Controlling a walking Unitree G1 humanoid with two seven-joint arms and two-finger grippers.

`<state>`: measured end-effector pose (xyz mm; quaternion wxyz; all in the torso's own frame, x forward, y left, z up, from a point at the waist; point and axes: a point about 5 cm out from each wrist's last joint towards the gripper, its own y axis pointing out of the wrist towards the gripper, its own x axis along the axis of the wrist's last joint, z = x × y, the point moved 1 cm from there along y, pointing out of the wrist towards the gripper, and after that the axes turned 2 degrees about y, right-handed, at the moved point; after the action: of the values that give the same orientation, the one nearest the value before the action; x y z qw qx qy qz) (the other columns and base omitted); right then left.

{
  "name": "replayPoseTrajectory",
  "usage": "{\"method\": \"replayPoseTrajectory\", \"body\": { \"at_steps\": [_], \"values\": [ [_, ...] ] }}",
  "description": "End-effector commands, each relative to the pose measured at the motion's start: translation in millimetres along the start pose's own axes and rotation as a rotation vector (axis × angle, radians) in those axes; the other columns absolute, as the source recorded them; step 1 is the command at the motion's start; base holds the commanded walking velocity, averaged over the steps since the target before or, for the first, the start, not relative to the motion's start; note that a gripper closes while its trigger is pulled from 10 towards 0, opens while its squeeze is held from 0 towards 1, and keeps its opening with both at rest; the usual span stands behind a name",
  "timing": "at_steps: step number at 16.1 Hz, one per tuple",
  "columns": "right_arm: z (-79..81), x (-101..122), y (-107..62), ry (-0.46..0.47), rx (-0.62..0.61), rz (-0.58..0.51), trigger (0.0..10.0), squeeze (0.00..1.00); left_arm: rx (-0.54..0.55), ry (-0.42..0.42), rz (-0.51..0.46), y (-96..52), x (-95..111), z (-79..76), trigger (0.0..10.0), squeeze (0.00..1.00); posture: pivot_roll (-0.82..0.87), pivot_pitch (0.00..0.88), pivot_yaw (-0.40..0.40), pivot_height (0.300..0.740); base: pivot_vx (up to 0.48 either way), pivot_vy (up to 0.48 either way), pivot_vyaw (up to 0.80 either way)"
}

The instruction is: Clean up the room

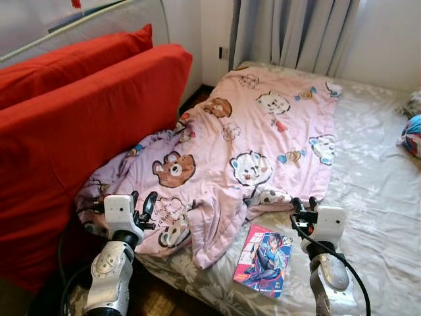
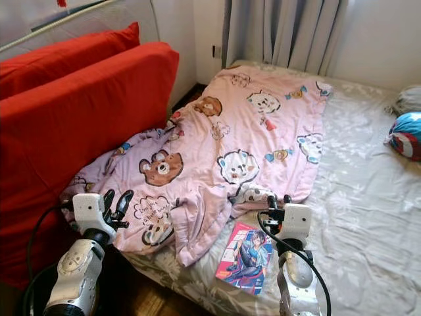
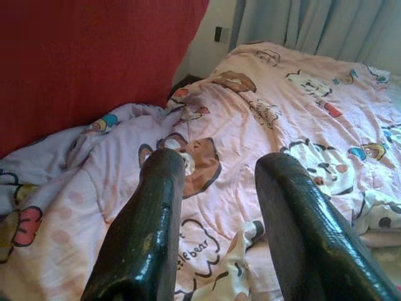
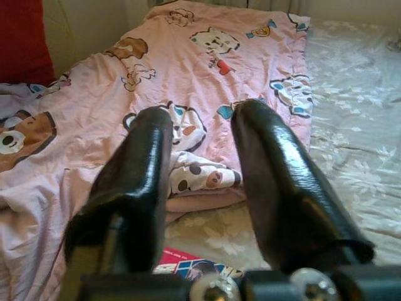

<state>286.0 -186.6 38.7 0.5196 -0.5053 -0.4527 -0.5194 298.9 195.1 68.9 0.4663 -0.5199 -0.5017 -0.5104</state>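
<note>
A pink blanket [image 1: 250, 138] printed with cartoon bears lies crumpled across the left half of a bed [image 1: 375, 191] with a grey flowered sheet. A comic book [image 1: 264, 260] with a drawn figure on its cover lies on the sheet near the bed's front edge. My left gripper [image 1: 143, 202] hovers open over the blanket's near left corner, nothing between its fingers [image 3: 150, 219]. Just right of the book, my right gripper [image 1: 303, 203] stands open by the blanket's folded lower edge [image 4: 200, 188], holding nothing.
Two big red cushions [image 1: 79, 125] lean against the wall, close to the bed's left side. A blue and red ball-like thing [image 1: 413, 135] lies at the bed's right edge. Grey curtains [image 1: 296, 33] hang behind the bed. Dark wood floor [image 1: 158, 299] shows below the front edge.
</note>
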Motion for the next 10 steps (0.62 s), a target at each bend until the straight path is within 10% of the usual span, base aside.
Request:
{"method": "replayPoseTrajectory", "body": {
  "at_steps": [1,10],
  "values": [
    [-0.4,1.4,0.5,-0.010,0.012,0.005,10.0,1.00,-0.006,-0.002,0.015,-2.4,-1.7,-1.1,10.0,0.00,-0.02,0.000,-0.006,0.740,0.000,0.000,0.00],
    [0.3,0.4,-2.7,-0.008,0.016,0.017,10.0,1.00,-0.054,-0.025,0.028,0.6,-0.2,-14.9,10.0,0.00,-0.04,0.000,0.008,0.740,0.000,0.000,0.00]
  ]
}}
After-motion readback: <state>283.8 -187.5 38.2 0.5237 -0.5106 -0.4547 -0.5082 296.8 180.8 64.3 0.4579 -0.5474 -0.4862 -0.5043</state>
